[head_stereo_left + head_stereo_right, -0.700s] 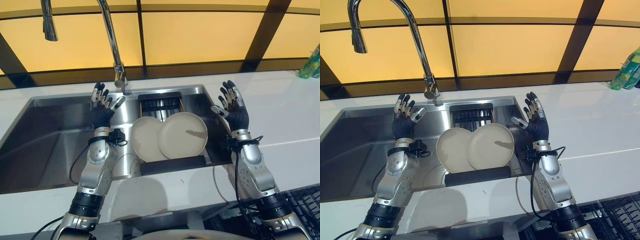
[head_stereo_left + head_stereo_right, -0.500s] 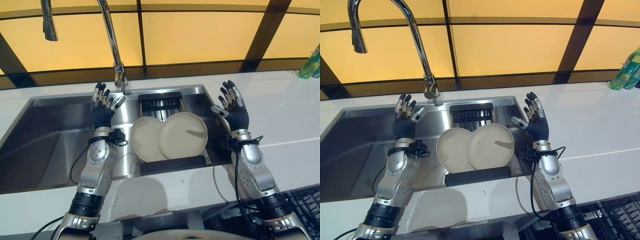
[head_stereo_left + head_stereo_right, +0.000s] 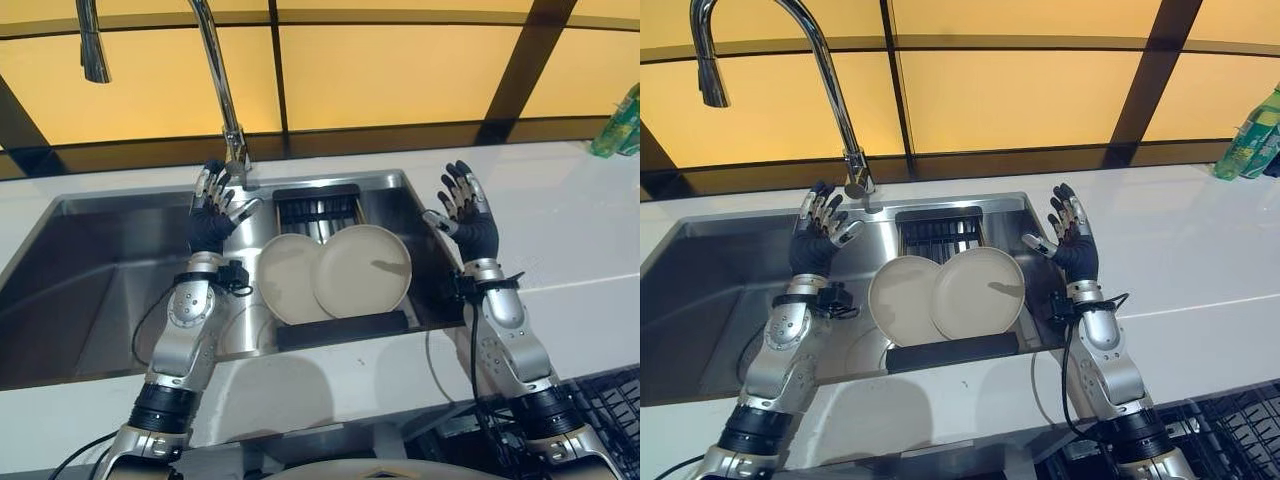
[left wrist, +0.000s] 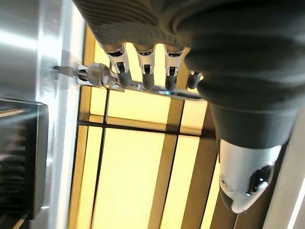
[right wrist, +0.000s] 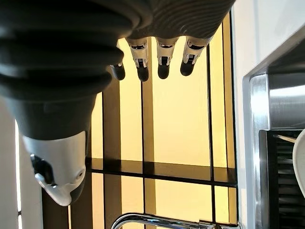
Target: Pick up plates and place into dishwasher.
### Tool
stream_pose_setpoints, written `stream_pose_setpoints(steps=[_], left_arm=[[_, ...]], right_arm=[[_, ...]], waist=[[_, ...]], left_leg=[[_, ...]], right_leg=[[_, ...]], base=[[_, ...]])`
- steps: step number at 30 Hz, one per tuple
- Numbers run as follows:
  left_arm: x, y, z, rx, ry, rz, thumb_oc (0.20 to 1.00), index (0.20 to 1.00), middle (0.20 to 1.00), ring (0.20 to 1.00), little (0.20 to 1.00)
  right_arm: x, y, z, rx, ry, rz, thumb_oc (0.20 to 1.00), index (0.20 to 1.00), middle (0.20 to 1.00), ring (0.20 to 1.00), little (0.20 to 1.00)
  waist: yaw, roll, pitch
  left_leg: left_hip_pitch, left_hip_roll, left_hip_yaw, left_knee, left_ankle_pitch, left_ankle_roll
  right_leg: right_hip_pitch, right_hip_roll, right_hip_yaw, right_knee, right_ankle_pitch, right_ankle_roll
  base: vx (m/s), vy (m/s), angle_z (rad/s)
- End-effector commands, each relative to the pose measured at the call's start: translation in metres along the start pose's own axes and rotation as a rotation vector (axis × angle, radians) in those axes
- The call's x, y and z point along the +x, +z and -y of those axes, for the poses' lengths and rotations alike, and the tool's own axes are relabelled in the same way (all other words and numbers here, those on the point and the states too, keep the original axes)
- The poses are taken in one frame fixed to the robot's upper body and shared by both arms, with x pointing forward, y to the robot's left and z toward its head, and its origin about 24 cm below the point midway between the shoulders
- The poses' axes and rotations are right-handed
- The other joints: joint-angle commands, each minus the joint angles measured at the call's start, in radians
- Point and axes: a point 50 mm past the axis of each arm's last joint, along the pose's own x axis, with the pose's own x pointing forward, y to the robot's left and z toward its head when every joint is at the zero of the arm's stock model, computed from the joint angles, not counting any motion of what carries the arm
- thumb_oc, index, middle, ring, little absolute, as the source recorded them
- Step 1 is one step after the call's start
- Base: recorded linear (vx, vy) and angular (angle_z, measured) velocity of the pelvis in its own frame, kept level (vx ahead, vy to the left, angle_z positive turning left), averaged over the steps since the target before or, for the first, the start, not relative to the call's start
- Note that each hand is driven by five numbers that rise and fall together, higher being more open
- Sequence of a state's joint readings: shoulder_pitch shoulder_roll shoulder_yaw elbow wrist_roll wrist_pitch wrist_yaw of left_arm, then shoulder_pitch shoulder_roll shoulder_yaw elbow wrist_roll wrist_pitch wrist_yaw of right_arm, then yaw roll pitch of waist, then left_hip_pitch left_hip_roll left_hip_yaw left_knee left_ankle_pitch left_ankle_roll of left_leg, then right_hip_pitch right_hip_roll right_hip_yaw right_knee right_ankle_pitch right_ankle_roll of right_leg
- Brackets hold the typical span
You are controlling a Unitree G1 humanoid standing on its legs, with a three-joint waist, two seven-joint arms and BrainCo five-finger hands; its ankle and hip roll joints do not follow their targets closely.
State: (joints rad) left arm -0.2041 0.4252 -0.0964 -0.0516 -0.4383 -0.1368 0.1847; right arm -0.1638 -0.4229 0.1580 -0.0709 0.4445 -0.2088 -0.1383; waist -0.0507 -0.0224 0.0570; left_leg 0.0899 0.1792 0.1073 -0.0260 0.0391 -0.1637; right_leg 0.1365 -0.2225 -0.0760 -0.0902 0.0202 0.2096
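Two cream plates lean on a black rack (image 3: 342,329) across the steel sink (image 3: 100,290); the left plate (image 3: 283,278) sits partly behind the right plate (image 3: 362,270). My left hand (image 3: 210,212) is raised, open, fingers spread, left of the plates and just below the tap's base. My right hand (image 3: 468,218) is held up open over the sink's right rim, right of the plates. Neither hand touches a plate. Straight fingers (image 4: 145,70) show in the left wrist view, and fingers (image 5: 163,62) in the right wrist view are straight too.
A tall curved tap (image 3: 215,80) rises behind the sink. The white counter (image 3: 570,220) surrounds it, with a green bottle (image 3: 622,125) at the far right. A dark dishwasher rack (image 3: 610,405) shows at lower right. Yellow wall panels stand behind.
My left hand has moved up and slightly right, closer to the tap's base. The right hand and the plates have stayed put.
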Motion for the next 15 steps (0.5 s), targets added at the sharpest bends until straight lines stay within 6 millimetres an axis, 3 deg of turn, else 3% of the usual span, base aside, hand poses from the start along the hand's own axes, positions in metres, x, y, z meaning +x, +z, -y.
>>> stream_pose_setpoints(steps=[1, 5, 10, 15], left_arm=[[0.02, 0.021, -0.01, 0.113, -0.028, 0.111, 1.0, 1.0, 1.0, 1.0, 1.0], [0.024, 0.022, -0.011, 0.179, -0.072, 0.118, 1.0, 1.0, 1.0, 1.0, 1.0], [0.036, 0.019, -0.011, 0.229, -0.108, 0.116, 1.0, 1.0, 1.0, 1.0, 1.0], [0.045, 0.019, -0.011, 0.273, -0.143, 0.129, 1.0, 1.0, 1.0, 1.0, 1.0]], right_arm=[[0.015, 0.03, 0.008, -0.002, 0.001, 0.136, 1.0, 1.0, 1.0, 1.0, 1.0], [0.018, 0.027, 0.002, -0.01, 0.018, 0.121, 1.0, 1.0, 1.0, 1.0, 1.0], [0.016, 0.025, 0.004, -0.008, 0.022, 0.098, 1.0, 1.0, 1.0, 1.0, 1.0], [0.01, 0.018, 0.001, -0.003, 0.034, 0.062, 1.0, 1.0, 1.0, 1.0, 1.0]], waist=[[-0.006, -0.005, -0.026], [0.003, 0.01, -0.01], [-0.044, 0.031, -0.014], [-0.086, 0.043, -0.015]], left_leg=[[-0.084, -0.053, -0.052, 0.192, -0.097, 0.06], [-0.082, -0.071, -0.142, 0.118, -0.071, 0.074], [-0.034, -0.05, -0.077, 0.065, -0.068, 0.063], [0.0, -0.07, -0.016, 0.059, -0.109, 0.08]], right_leg=[[-0.065, 0.154, 0.058, 0.08, -0.04, -0.134], [-0.084, 0.15, 0.109, 0.102, -0.036, -0.13], [-0.093, 0.116, 0.102, 0.115, -0.042, -0.102], [-0.105, 0.083, 0.133, 0.123, -0.045, -0.068]], base=[[0.03, 0.038, -0.04], [0.04, 0.139, -0.26], [0.1, 0.155, -0.25], [0.17, 0.122, -0.23]])
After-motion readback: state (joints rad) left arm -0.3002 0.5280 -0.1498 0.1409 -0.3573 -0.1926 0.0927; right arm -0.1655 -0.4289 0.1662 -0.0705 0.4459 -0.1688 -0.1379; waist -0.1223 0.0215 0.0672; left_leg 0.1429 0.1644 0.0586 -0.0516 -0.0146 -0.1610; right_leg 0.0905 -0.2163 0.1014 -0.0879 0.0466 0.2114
